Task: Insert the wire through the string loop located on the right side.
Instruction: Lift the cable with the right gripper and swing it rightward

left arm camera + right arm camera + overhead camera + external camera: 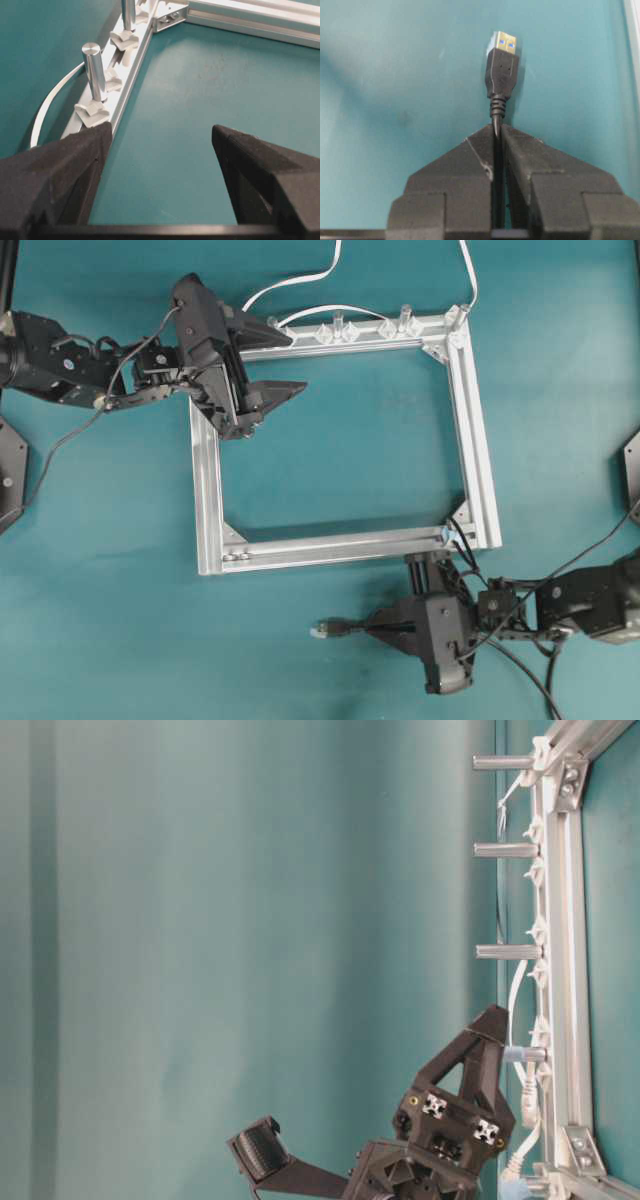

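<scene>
The wire ends in a black plug with a metal tip [501, 70], which sticks out just beyond my right gripper [497, 131]. That gripper is shut on the wire's thin black cable right behind the plug. In the overhead view the right gripper [368, 628] is low over the table, below the silver frame's bottom rail, and the plug [326, 628] points left. The string loop [456, 533], a small dark cord, hangs at the frame's lower right corner, up and to the right of the plug. My left gripper [298, 362] stands open and empty at the frame's upper left corner.
The silver frame [470, 420] lies flat on the teal table. Clear clips and metal posts [335, 332] line its top rail, and white cables [300, 282] run along it. In the left wrist view the posts [94, 70] stand just ahead of the open left gripper [162, 130].
</scene>
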### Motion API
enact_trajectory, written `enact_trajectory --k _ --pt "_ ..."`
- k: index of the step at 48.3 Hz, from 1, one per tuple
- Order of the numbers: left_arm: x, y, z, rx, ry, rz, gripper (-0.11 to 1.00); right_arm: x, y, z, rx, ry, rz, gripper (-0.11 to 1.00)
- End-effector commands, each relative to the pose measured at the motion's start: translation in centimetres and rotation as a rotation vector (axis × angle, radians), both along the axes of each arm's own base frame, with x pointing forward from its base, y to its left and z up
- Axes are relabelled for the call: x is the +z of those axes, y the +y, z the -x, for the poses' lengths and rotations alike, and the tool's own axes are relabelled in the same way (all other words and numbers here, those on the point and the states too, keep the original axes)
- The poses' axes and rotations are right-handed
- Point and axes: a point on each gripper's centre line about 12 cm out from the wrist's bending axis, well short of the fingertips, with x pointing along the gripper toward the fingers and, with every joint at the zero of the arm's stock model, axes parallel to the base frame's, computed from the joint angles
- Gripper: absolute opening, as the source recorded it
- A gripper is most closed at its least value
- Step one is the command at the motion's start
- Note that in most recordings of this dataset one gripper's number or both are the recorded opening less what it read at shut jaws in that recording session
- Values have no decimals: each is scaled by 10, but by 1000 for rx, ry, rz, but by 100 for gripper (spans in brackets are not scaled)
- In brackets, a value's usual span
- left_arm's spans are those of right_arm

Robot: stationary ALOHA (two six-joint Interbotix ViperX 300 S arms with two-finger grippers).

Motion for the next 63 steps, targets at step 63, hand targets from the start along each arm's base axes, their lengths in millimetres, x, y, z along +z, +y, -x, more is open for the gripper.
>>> enact_trajectory --k 63 --pt "18 0 -6 -4 -54 -14 81 80 -16 64 154 -10 -67 7"
